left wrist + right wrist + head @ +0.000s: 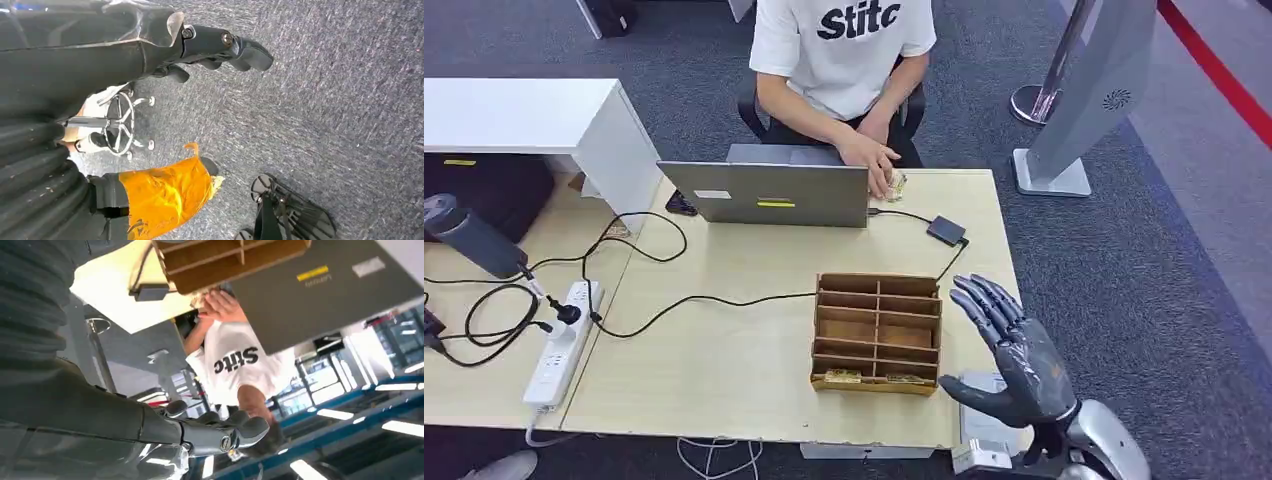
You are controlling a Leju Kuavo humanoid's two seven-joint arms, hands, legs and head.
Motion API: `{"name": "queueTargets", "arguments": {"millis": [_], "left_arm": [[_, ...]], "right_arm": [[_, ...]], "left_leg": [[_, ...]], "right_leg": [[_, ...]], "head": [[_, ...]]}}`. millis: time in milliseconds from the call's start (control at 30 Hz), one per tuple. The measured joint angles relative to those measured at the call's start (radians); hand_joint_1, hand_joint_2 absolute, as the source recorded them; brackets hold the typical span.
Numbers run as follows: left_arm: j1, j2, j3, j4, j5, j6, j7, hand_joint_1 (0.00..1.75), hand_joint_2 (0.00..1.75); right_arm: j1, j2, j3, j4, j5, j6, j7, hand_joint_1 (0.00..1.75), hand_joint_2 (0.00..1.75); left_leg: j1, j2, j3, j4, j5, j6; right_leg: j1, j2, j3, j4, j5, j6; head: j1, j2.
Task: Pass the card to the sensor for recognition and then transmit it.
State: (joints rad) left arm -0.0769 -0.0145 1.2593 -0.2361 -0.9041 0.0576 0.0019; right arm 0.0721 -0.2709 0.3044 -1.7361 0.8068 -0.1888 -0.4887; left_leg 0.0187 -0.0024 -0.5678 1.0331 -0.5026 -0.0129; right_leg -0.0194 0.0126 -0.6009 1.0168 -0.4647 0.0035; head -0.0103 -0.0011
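The cards [869, 377] are lying in the front row of the wooden rack [877, 332] on the surface [724, 370], none of them taken yet. My right hand [1009, 350] is hovering just beside the rack's right side, fingers spread, holding nothing. The small black sensor [945, 230] is sitting beyond the rack, near the laptop [769, 194] and the person [844, 70] seated behind it. I am judging everything as left to do: picking a card, presenting it, passing it on. My left hand [220, 47] is hanging over carpet, fingers loosely curled, gripping nothing.
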Motion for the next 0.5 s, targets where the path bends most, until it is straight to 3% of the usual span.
{"name": "queueTargets", "arguments": {"millis": [200,367,500], "left_arm": [[0.0,0.0,0.006,0.0,-0.002,-0.003,0.006,0.0,1.75],[-0.001,0.0,0.007,0.0,-0.009,-0.004,0.006,0.0,1.75],[-0.001,0.001,0.007,0.0,-0.017,-0.01,0.006,0.0,1.75]], "right_arm": [[0.028,-0.113,0.028,-0.022,-0.026,0.012,-0.027,0.0,1.75],[0.032,-0.144,0.078,-0.047,-0.009,-0.004,-0.068,0.0,1.75],[0.02,-0.166,0.142,-0.05,0.014,0.0,-0.055,0.0,1.75]], "left_leg": [[0.0,0.0,0.0,0.0,0.0,0.0],[0.0,0.0,0.0,0.0,0.0,0.0],[0.0,0.0,0.0,0.0,0.0,0.0]], "right_leg": [[0.0,0.0,0.0,0.0,0.0,0.0],[0.0,0.0,0.0,0.0,0.0,0.0],[0.0,0.0,0.0,0.0,0.0,0.0]], "head": [[0.0,0.0],[0.0,0.0],[0.0,0.0]]}}
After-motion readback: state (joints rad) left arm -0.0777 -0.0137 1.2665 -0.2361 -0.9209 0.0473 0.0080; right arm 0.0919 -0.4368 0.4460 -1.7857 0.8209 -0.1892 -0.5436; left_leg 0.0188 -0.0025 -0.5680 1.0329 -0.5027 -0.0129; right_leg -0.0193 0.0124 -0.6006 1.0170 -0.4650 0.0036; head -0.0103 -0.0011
